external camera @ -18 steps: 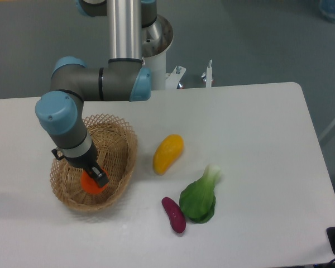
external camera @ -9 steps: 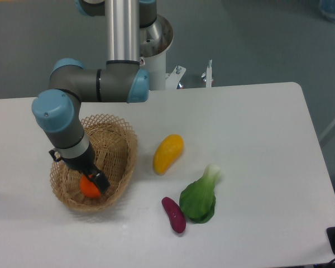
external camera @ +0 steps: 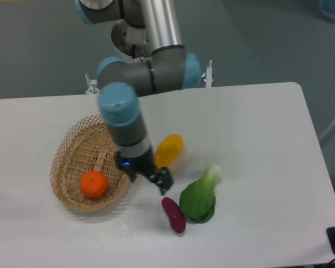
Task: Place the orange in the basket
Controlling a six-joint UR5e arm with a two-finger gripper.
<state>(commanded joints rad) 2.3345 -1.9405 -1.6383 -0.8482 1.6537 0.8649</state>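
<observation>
No readable text or labels anywhere

Even, diffuse overhead light is illuminating the scene brightly, with the white table [external camera: 257,139] verging on washed out. Shadows are lying soft and faint; the arm [external camera: 125,117] is showing slight motion blur.

Single fixed camera, high above the table's [external camera: 257,123] near edge, angled down toward the far edge and grey floor, moderately close, tabletop's left side cut off, arm's [external camera: 151,72] base at far edge
</observation>
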